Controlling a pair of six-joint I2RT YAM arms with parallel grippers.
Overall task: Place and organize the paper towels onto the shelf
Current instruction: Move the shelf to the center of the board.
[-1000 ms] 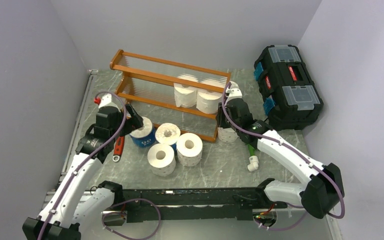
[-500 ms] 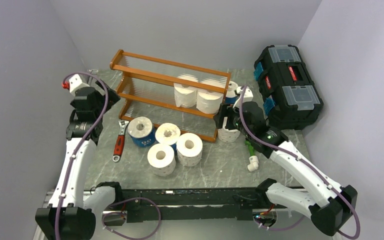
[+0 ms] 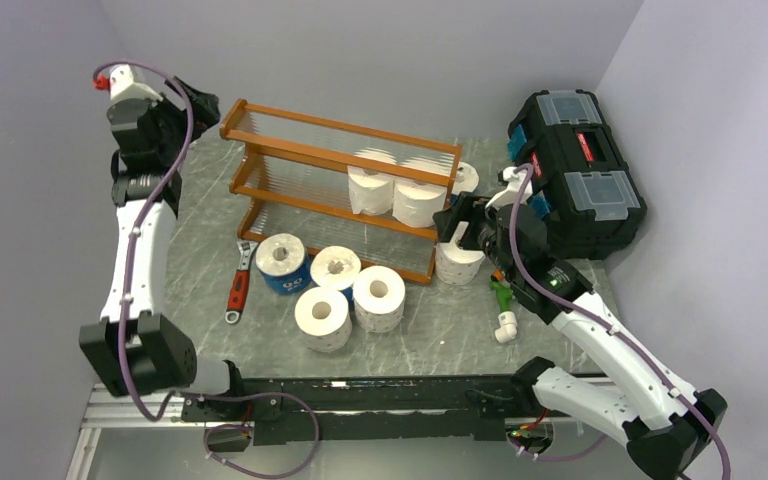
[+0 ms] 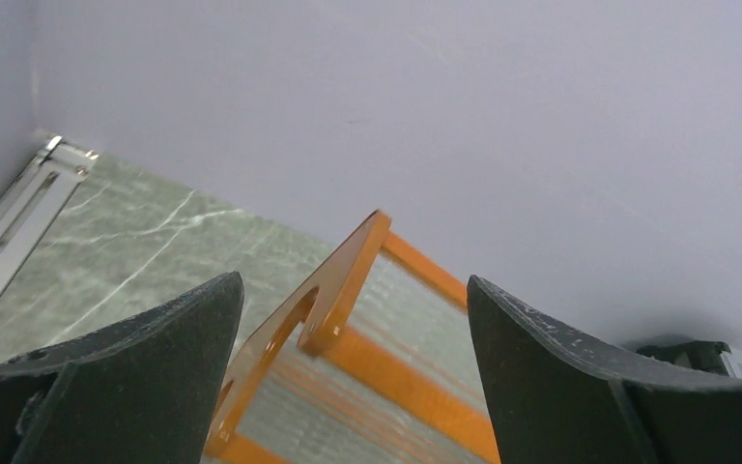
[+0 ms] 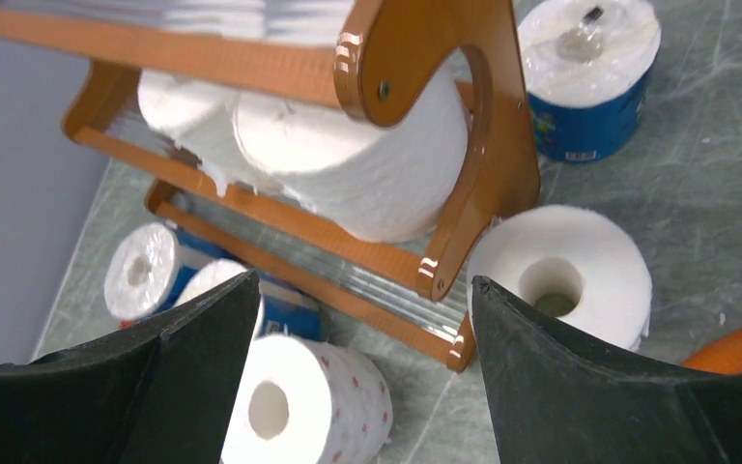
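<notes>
Grey marbled table (image 3: 430, 330), lilac walls. Right gripper (image 3: 453, 218) open, empty, at shelf (image 3: 300, 150) right end. Roll (image 3: 457, 265) core-up just below, beside shelf foot. Left gripper (image 3: 203, 100) open, high, well apart.

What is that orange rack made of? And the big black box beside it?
The rack looks like wood with a glossy orange-brown varnish: its end panel shines and has a small screw head. Its shelves are thin pale slats, and I can't tell what they are made of. The black box seems to be matt moulded plastic, with clear lids and blue latches.
</notes>
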